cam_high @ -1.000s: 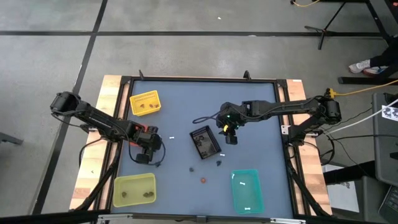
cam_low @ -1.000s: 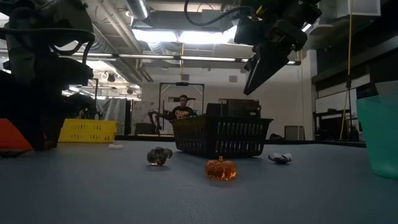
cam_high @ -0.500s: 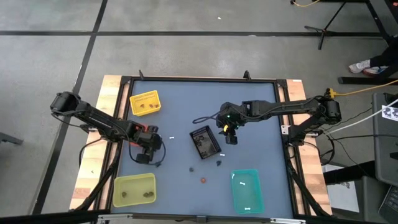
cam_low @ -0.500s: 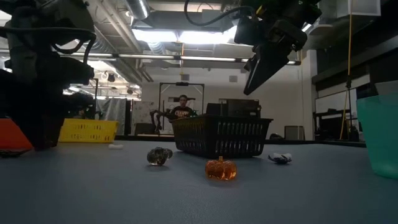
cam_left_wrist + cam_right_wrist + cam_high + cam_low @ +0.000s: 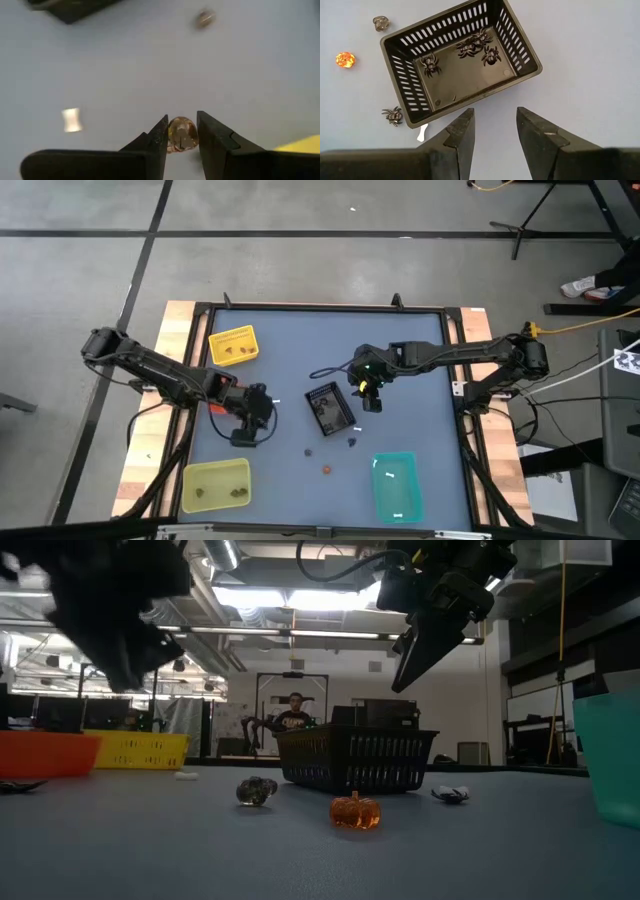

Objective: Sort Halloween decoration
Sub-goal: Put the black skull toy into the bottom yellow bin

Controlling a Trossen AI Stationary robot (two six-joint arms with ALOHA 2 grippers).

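Observation:
My left gripper (image 5: 182, 118) hangs above the table's left part (image 5: 245, 436), shut on a tiny clear brownish trinket (image 5: 181, 135). My right gripper (image 5: 495, 120) hovers open over the table just right of the black tray (image 5: 329, 407), which holds several black spiders (image 5: 470, 47). Loose on the table lie an orange pumpkin (image 5: 356, 811), a grey trinket (image 5: 256, 790), a black spider (image 5: 393, 114) and a white bone (image 5: 71, 120). My left gripper pinches the small trinket by its two sides (image 5: 172, 136) between the ends of its two fingers. The fingers slant down from the table's left side. The trinket is lifted clear of the table.
A yellow basket (image 5: 232, 346) stands at the far left, a yellow-green tray (image 5: 216, 485) at the near left, a teal container (image 5: 394, 485) at the near right. An orange container (image 5: 45, 753) sits beside my left arm. A person (image 5: 293, 718) is in the room behind.
My left gripper has risen from the table and gone a little toward the table's right edge; in the low view it has cleared the orange container it stood in front of. My right gripper has kept still.

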